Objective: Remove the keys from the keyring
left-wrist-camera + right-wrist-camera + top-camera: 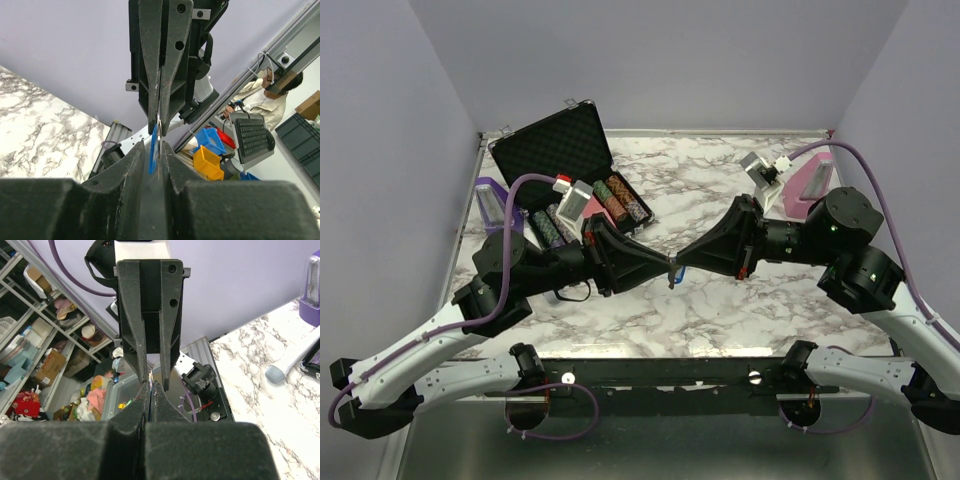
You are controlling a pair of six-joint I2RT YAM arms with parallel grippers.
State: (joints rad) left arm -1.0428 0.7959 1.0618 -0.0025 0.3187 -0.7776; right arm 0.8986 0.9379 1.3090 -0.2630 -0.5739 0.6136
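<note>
My two grippers meet tip to tip above the middle of the marble table (720, 300). My right gripper (681, 262) is shut on the keyring; in the left wrist view its fingers (159, 127) pinch the top of the blue tag (153, 150). The thin silver key (159, 162) hangs beside the tag. Both lie in the narrow gap of my left gripper (152, 146), whose jaws stand slightly apart around them. In the right wrist view my right gripper (149, 386) holds a thin blue edge, with my left gripper (155, 382) apart above it. A small dark piece (672, 281) dangles below the tips.
An open black poker chip case (560, 150) with rows of chips (610, 200) lies at the back left. A purple container (492, 205) stands left of it. A pink object (815, 180) stands at the back right. Grey walls close in the table.
</note>
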